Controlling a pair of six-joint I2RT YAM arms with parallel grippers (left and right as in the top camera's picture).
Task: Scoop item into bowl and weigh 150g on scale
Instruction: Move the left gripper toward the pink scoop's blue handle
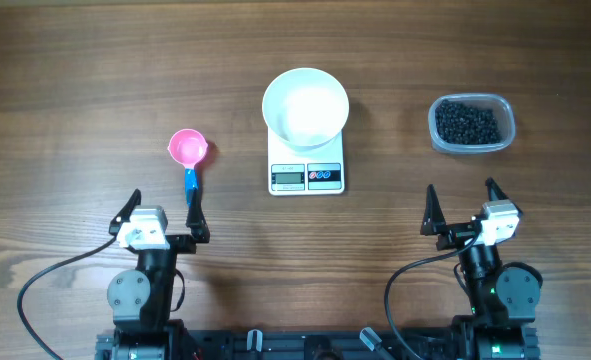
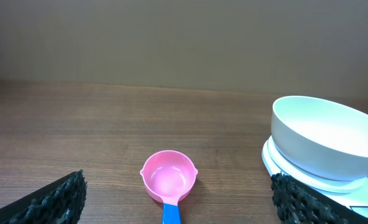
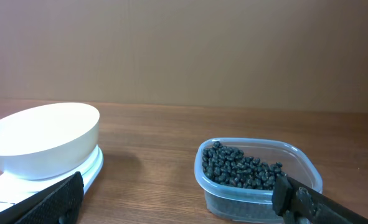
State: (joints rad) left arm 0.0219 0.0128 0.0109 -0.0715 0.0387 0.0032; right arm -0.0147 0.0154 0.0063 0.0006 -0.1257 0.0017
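The white bowl (image 1: pixel 306 108) sits on the kitchen scale (image 1: pixel 306 178), covering its far part, midway along the table (image 1: pixel 75 70) and toward its far edge. The scale's grey display and two round buttons face the near edge, and the reading is too small to make out. The black beads (image 1: pixel 467 122) lie heaped in a clear plastic tub (image 1: pixel 511 128) toward the table's far right corner, well apart from the bowl. A pink scoop (image 1: pixel 188 150) with a blue handle lies left of the scale, its cup toward the far edge and its handle pointing to the near edge. The left hand (image 1: pixel 164 200) stands wide open by the near edge, gripping nothing. Its right finger is just beside the end of the scoop's handle, but well above it, and they do not touch. The right hand (image 1: pixel 460 190) is likewise spread wide and empty, on the near side of the tub and apart from it
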